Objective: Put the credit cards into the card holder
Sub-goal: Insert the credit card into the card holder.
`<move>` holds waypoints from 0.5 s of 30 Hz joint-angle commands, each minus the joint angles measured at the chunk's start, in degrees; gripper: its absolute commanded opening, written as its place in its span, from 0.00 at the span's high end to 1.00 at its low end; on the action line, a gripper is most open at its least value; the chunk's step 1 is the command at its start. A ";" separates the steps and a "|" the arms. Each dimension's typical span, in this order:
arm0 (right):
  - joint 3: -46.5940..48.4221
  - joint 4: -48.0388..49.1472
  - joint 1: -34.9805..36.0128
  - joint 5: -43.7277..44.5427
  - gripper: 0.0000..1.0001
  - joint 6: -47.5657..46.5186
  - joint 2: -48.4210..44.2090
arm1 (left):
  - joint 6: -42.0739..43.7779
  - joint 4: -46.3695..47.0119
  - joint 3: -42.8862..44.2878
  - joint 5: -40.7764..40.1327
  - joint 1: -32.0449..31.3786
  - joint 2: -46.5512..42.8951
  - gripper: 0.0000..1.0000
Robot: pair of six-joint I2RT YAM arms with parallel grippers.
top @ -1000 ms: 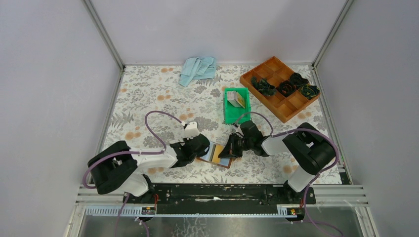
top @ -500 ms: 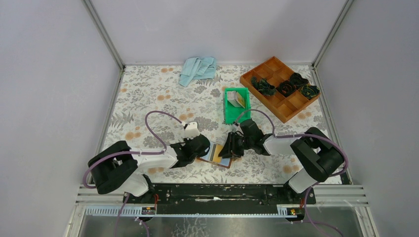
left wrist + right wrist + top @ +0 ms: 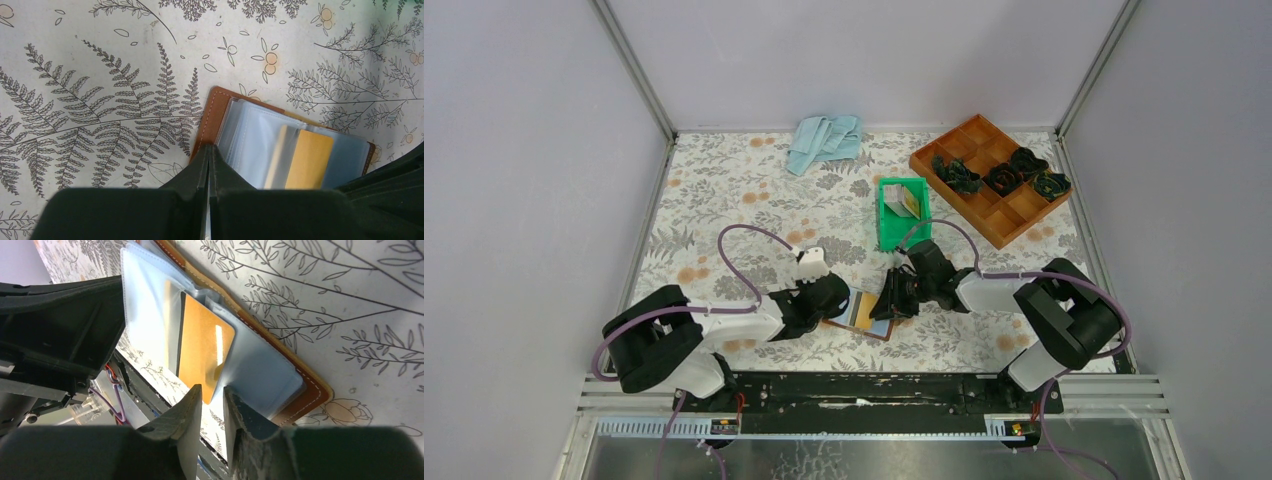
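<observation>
The card holder (image 3: 311,386) lies open on the desk (image 3: 744,200) between both arms. It is brown leather with pale stitching and clear sleeves inside. A gold-tan card (image 3: 205,347) with a dark stripe sits partly in one sleeve. On my left arm (image 3: 734,322) the jaws are pressed together at the holder's leather edge. On my right arm (image 3: 989,295) they stand slightly spread, with the card's corner just off the tips.

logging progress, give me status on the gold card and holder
left gripper shut, tips on card holder edge. right gripper slightly open at corner of gold card. card partly tucked in a clear sleeve. nothing blocking.
</observation>
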 commanded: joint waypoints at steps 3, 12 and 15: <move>1.00 -4.41 0.61 6.35 0.72 -2.03 -1.77 | -0.26 -9.38 -3.72 5.28 -0.92 4.67 1.00; 1.47 -8.06 1.15 9.65 0.80 -4.78 -4.06 | -0.53 -9.27 -3.62 5.29 -1.04 4.91 1.00; 2.00 -8.08 1.67 9.93 0.84 -5.42 -2.94 | -0.48 -9.33 -3.34 5.37 -1.17 5.03 1.00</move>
